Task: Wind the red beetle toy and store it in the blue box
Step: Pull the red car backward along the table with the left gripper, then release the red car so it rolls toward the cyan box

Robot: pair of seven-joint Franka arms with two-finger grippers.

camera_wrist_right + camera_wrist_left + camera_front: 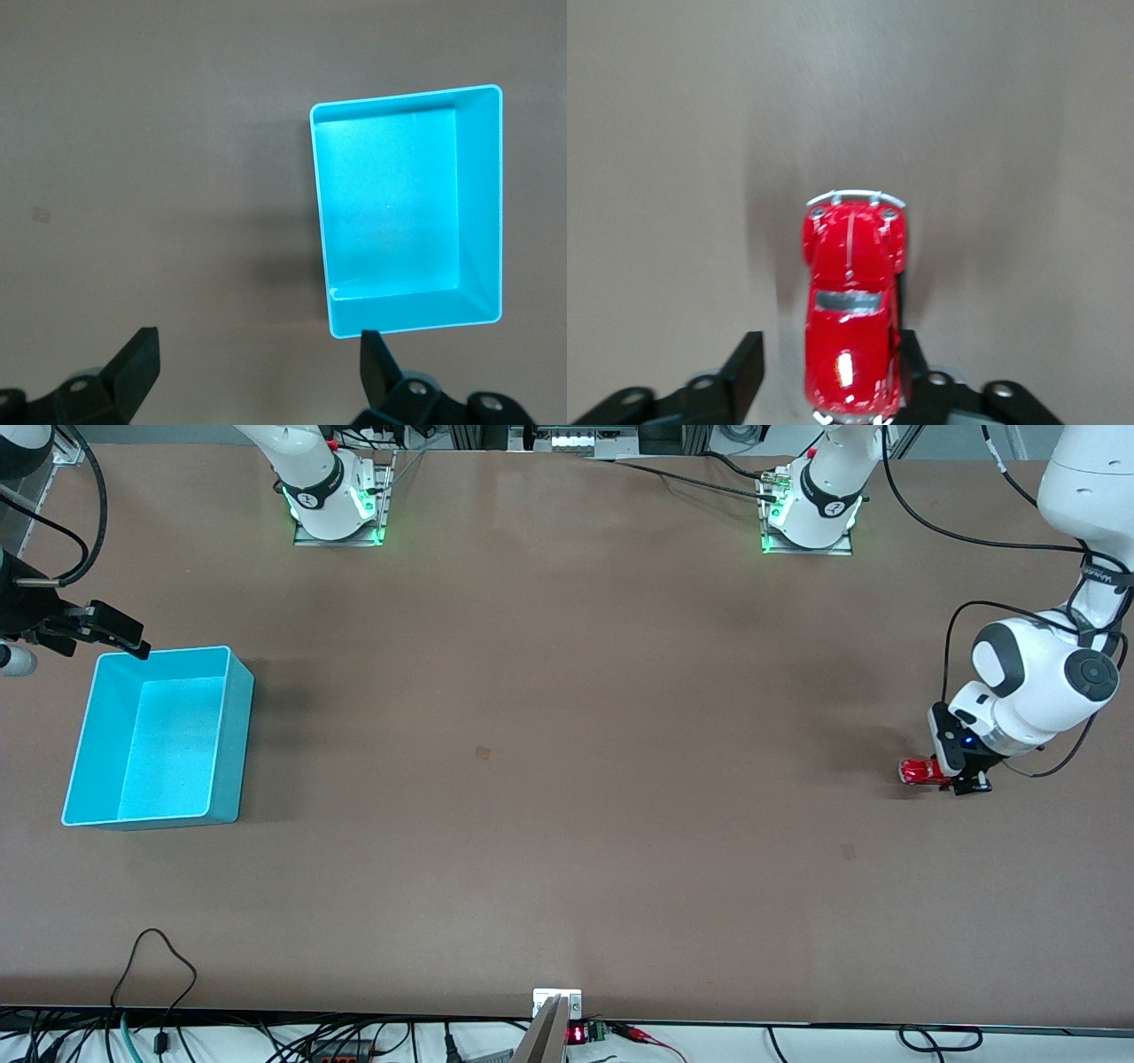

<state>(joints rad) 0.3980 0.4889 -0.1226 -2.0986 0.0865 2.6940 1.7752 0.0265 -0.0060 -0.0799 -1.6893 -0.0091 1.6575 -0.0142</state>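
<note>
The red beetle toy (920,771) stands on the table at the left arm's end, a tiny glossy red car (850,310) with silvery trim. My left gripper (964,781) is down at the table with the car's rear between its fingers (744,370). The jaws are open: one finger touches the car's side and the other stands clear of it. The blue box (232,735) sits empty at the right arm's end. My right gripper (124,634) hangs open and empty (257,359) above the box's corner farthest from the front camera. The box (390,212) fills part of that wrist view.
The brown table (549,779) stretches wide between the toy and the box. Both arm bases (332,505) stand along its edge farthest from the front camera. Cables and a small device (558,1014) lie at the edge nearest that camera.
</note>
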